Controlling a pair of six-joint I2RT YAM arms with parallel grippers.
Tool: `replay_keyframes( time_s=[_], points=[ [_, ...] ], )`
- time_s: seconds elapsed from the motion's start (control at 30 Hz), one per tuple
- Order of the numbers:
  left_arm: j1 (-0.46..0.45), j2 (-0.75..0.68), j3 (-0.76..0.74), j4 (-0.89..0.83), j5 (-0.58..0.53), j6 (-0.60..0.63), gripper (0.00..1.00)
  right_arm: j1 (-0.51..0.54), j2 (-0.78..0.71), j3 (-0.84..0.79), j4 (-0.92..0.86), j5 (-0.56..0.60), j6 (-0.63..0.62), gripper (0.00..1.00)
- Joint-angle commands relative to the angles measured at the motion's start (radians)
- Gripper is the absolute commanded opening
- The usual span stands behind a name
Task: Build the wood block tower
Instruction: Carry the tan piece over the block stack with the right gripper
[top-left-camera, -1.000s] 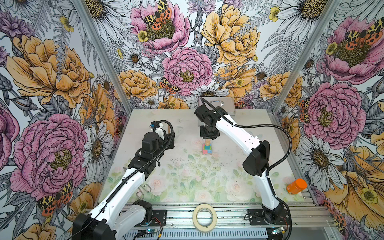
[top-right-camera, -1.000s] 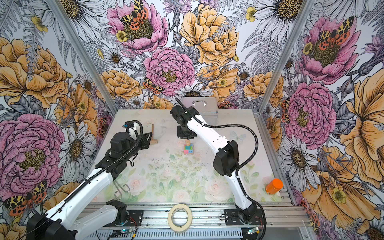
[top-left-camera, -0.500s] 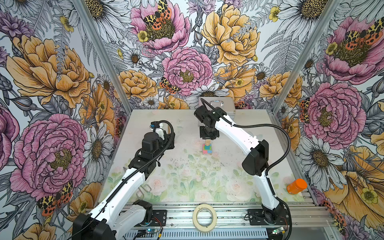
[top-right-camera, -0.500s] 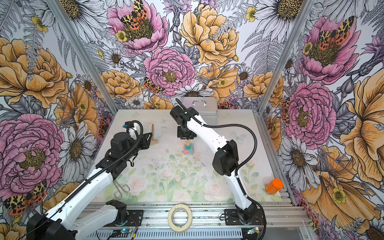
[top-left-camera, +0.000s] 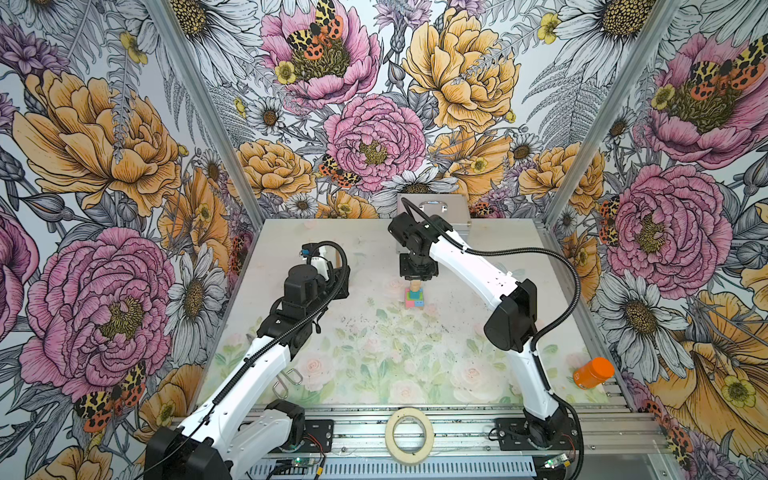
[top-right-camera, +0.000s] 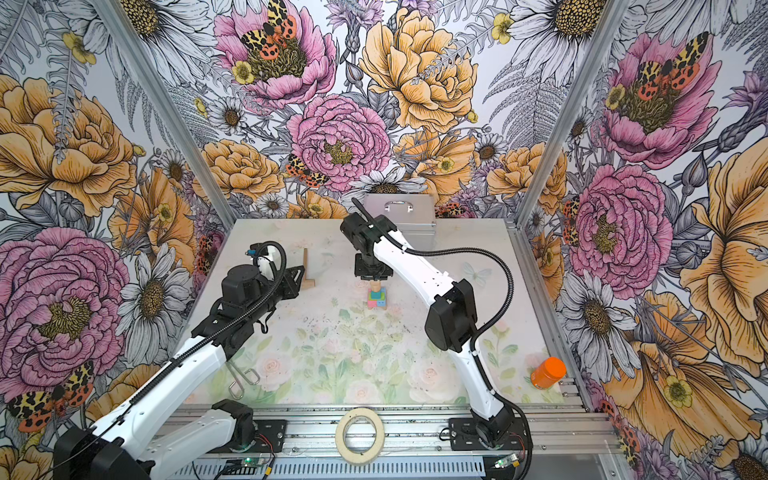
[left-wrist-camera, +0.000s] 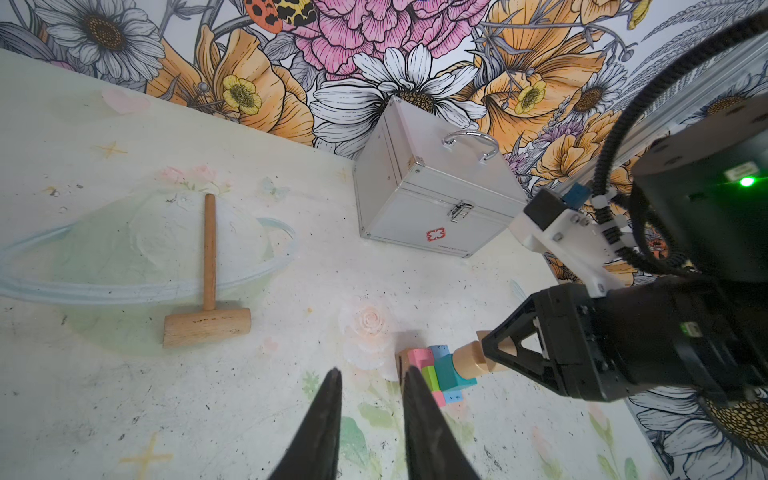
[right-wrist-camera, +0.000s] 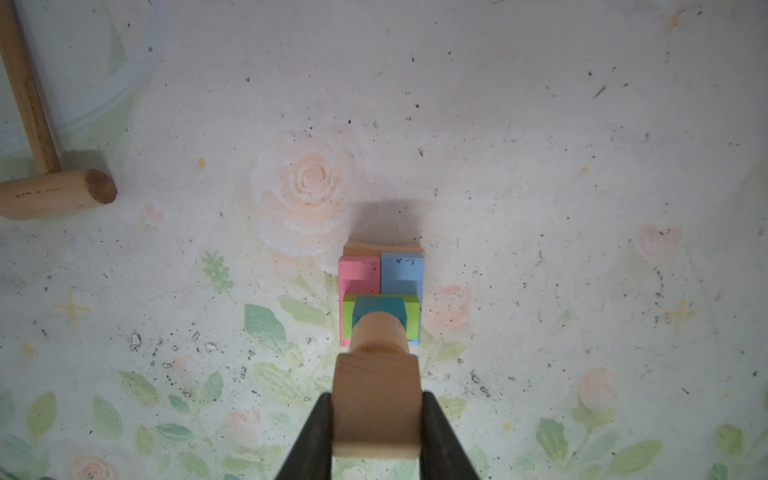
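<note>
My right end effector is clamped on a tan block, one finger pressed on each side of it. I hold it straight above the tower, which stands on the counter toward the far middle. The block sits right at the top of the tan cylinder - whether it rests there or hangs just clear, I cannot tell. Under the cylinder comes a teal block, then a green block laid crosswise, then a pink block and a light blue block side by side at the base.

My left end effector hovers well off to the left of the tower, fingers parted and gripping nothing. A wooden mallet lies flat off to that side (well apart from the stack), and a silver case stands at the back wall - closed.
</note>
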Motion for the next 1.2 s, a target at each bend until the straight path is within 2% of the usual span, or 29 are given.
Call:
replay_keyframes(
  time_s=[0.0, 1.0, 1.17],
  points=[
    [0.008, -0.008, -0.013, 0.006, -0.002, 0.022, 0.28, 0.007, 0.025, -0.004, -0.006, 0.002, 0.012, 0.00],
    [0.007, -0.007, -0.012, 0.003, 0.000, 0.023, 0.28, 0.002, 0.036, -0.004, -0.001, 0.000, 0.019, 0.00],
    [0.007, -0.008, -0.014, 0.003, 0.001, 0.023, 0.28, 0.002, 0.036, -0.004, -0.002, -0.001, 0.021, 0.03]
  ],
)
